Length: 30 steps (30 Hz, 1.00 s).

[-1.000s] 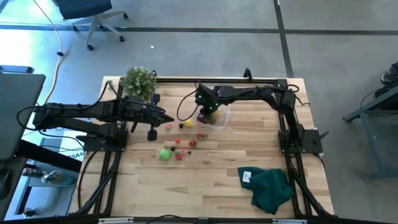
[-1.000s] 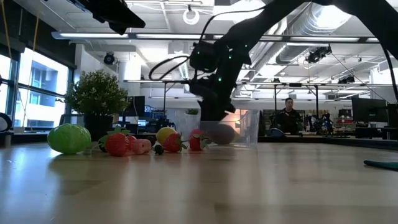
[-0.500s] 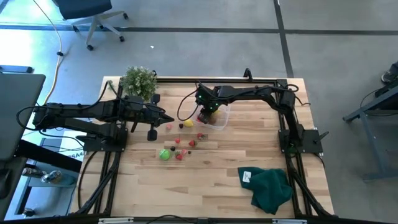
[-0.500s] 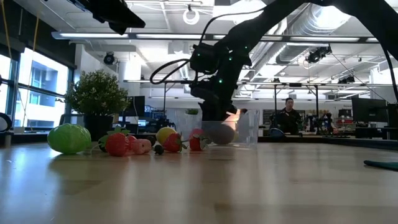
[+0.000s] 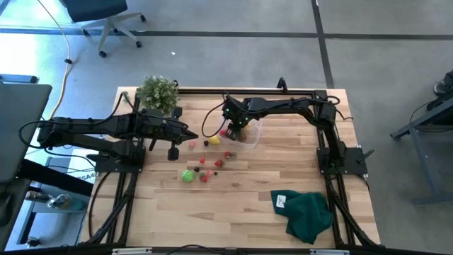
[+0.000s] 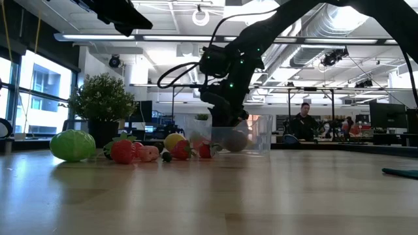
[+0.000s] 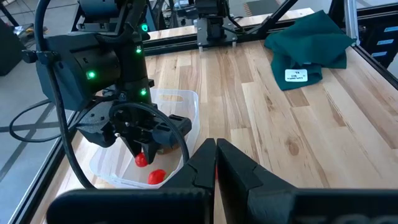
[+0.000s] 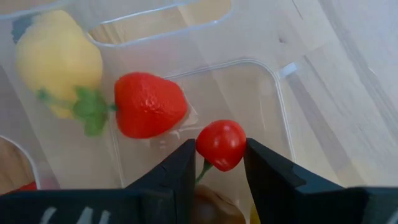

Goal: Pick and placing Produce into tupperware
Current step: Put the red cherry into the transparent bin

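The clear tupperware [image 5: 249, 134] [image 7: 184, 98] stands at the table's far middle. My right gripper [image 5: 228, 132] [image 8: 221, 155] reaches down into it, shut on a small red toy tomato [image 8: 221, 143]. A red strawberry [image 8: 149, 104] and a brown piece [image 7: 165, 148] lie on the tub's floor. More produce lies loose on the table to the tub's left and near side: a yellow piece [image 5: 214, 141], several red ones [image 5: 205, 170] and a bright green one [image 5: 187, 176] [image 6: 72, 145]. My left gripper [image 5: 192, 137] [image 7: 216, 162] hovers shut to the left of them. My right gripper pinches the little tomato's round sides [image 8: 235, 144] between its two fingertips [image 8: 264, 163], coming steeply from above. The tomato hangs just over the tub's floor, its green stem [image 8: 203, 170] trailing toward the gripper's body.
A leafy potted plant [image 5: 157, 92] stands at the far left corner. A dark green cloth [image 5: 306, 212] lies at the near right. Bare wood stretches across the near half of the table. A person [image 6: 302, 121] shows in the room beyond the table.
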Each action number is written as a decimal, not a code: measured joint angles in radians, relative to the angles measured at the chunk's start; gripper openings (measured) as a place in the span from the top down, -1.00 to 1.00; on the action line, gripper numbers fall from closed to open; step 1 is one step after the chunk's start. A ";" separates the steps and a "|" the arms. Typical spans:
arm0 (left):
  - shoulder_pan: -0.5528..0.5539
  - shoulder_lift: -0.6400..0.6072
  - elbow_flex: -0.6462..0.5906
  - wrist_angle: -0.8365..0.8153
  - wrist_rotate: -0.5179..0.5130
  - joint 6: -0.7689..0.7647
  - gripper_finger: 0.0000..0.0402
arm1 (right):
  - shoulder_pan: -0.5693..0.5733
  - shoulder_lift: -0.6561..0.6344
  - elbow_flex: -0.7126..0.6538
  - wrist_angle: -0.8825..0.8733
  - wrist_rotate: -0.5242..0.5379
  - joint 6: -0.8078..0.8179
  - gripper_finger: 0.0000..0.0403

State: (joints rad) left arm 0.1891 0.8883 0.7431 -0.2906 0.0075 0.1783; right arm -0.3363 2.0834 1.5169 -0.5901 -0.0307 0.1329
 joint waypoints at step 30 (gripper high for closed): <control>0.000 0.000 0.000 0.000 0.000 0.000 0.97 | 0.000 -0.001 0.001 -0.005 0.016 0.008 0.38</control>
State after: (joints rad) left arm 0.1890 0.8883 0.7433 -0.2908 0.0077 0.1783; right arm -0.3359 2.0823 1.5181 -0.5948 -0.0151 0.1406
